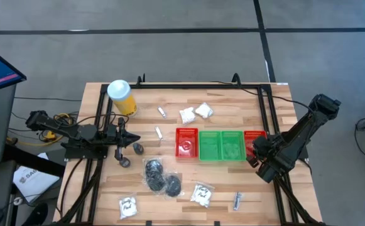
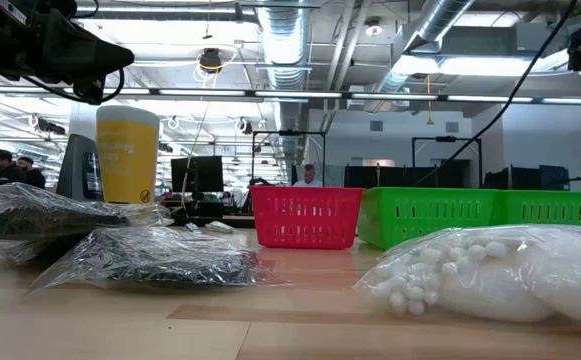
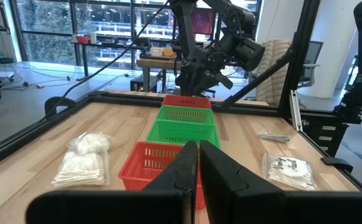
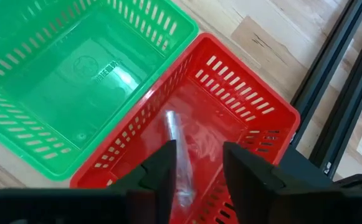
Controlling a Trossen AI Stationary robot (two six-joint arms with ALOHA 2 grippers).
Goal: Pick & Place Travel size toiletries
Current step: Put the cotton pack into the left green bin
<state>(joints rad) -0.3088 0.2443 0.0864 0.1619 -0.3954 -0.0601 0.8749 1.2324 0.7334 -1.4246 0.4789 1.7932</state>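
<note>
In the red basket [image 4: 243,118]: one tube [image 4: 177,155].

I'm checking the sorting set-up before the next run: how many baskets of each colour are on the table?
Red baskets: 2
Green baskets: 2
Total: 4
</note>
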